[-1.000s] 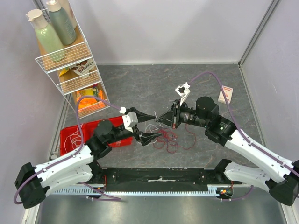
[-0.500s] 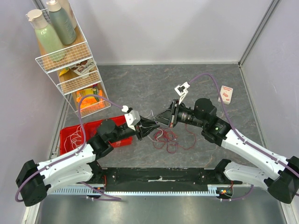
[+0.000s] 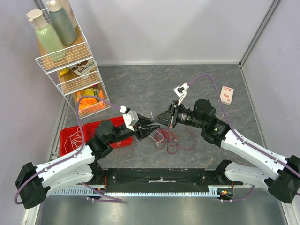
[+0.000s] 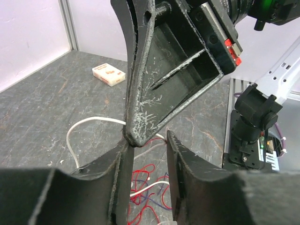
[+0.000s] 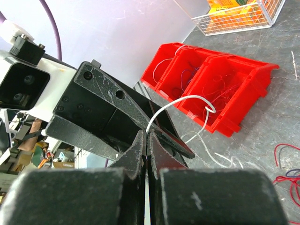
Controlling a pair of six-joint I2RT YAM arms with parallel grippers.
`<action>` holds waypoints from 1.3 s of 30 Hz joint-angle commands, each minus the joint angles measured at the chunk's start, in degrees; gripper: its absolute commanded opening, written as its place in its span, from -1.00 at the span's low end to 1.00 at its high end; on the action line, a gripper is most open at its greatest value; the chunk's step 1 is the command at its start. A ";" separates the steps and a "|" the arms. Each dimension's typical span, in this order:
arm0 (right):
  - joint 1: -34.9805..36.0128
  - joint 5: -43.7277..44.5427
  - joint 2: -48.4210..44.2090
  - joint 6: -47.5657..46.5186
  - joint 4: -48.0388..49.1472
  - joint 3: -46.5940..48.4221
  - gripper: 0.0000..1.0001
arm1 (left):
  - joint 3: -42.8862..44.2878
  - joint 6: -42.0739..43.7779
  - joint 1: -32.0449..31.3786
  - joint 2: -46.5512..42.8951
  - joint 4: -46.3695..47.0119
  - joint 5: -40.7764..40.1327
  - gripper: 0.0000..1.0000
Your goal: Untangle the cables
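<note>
The cables [image 3: 171, 138] lie as a loose tangle of red, dark purple and white wire on the table between the arms. My right gripper [image 5: 146, 133] is shut on a white cable [image 5: 187, 98], which springs out of its fingertips and loops toward the red bin. My left gripper [image 4: 147, 138] stands open, its jaws partly apart. The right gripper's tip [image 4: 133, 137] touches the left finger from above. Red and purple strands [image 4: 143, 177] show on the table through the gap. In the top view the left gripper [image 3: 151, 125] and the right gripper [image 3: 162, 120] meet tip to tip above the tangle.
A red bin [image 3: 75, 136] holding more wires sits at the left, behind the left arm. A white wire rack [image 3: 70, 61] with bottles and packets stands at the far left. A small white box [image 3: 227, 93] lies at the far right.
My left gripper narrowed from wide open and moved up against the right gripper's tip. The right gripper stayed shut and shifted slightly left.
</note>
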 commanded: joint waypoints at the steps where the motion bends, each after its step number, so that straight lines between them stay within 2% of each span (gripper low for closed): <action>1: 1.09 0.70 0.61 0.92 4.16 -0.29 -1.00 | 0.77 -0.69 -0.32 -0.32 3.41 1.84 -0.26; 8: 3.02 2.01 2.63 0.04 4.60 -0.38 -1.00 | 0.42 -0.26 -0.32 -0.59 3.32 0.35 -0.54; 10: 3.90 3.15 3.07 -1.01 4.52 -0.55 -1.00 | 0.86 -0.43 -0.23 -0.68 2.88 1.05 -0.56; 16: 4.25 7.19 3.25 -4.44 -1.19 1.20 -1.00 | 0.33 -0.61 -0.32 -1.29 3.40 0.88 -0.33; 23: 4.25 6.67 4.04 -4.89 -0.85 1.21 -1.00 | 0.16 -1.49 -0.32 -1.82 4.19 2.02 -0.40; 24: 4.25 6.67 4.04 -4.71 -0.67 1.03 -1.00 | 0.24 -1.57 -0.24 -1.73 4.19 2.02 -0.34; 27: 4.25 7.81 3.17 -5.32 -1.98 0.94 -1.00 | 0.86 -2.27 -0.24 -1.29 3.58 3.51 0.03; 28: 4.25 8.69 2.73 -6.02 -2.77 1.12 -1.00 | 1.38 -2.28 -0.24 -1.03 2.62 4.65 0.06; 34: 4.25 13.62 0.00 -7.79 -7.00 2.61 -1.00 | 1.48 -3.24 -0.24 -1.03 2.96 5.02 0.09; 39: 4.60 9.40 1.66 -4.81 -0.52 0.60 -1.00 | 1.21 -5.61 -0.15 -1.03 4.54 2.21 -0.06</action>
